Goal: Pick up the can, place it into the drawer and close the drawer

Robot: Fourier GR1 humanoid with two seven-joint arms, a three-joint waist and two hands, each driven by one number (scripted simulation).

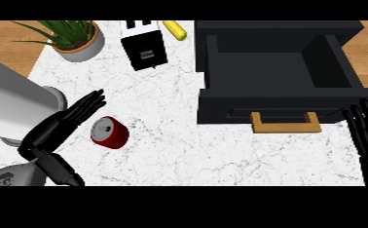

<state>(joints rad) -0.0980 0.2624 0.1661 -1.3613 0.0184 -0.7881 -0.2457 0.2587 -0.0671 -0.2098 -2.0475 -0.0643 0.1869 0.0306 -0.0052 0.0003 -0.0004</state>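
can (pixel 109 132) whole, right hand (pixel 357 124) partly cropped

A home kitchen is shown: a white marble counter (pixel 215 159), with a black toaster (pixel 144 51) and a potted plant (pixel 76 42) set beyond the fingers (pixel 87 104) of the left hand (pixel 56 127).

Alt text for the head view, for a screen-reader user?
An open left hand sits just left of a red can on a white marble counter. At right, a dark drawer stands open, the right hand open by its front corner. A potted plant and toaster stand behind.
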